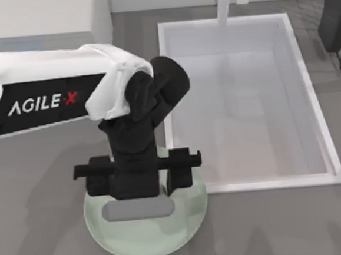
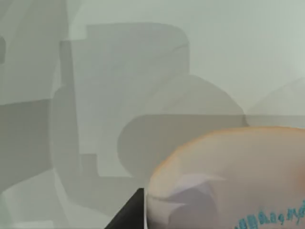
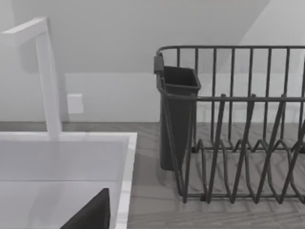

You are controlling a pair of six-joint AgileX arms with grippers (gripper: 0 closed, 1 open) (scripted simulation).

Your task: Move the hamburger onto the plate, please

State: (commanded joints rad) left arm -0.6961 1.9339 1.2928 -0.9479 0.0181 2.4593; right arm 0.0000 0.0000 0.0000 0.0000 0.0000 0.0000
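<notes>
Glossy, pale mint-green round plate with a shallow raised rim sits at lower centre of the top view, its upper half hidden under my left gripper — black, blocky, finger spread impossible to judge. Close in the left wrist view, the smooth cream-white hamburger with an orange edge hangs over the plate — whether it touches is unclear. A white rectangular sink basin borders the plate's upper right; a dark wire dish rack stands beyond

Plate: pale mint green, glossy. Hamburger: cream-white bun, orange edge, teal lettering. Left arm: white shell, black band, white "AGILE" logo with red "X"; black wrist. Sink: white. Rack: dark grey wire. Table: grey.
</notes>
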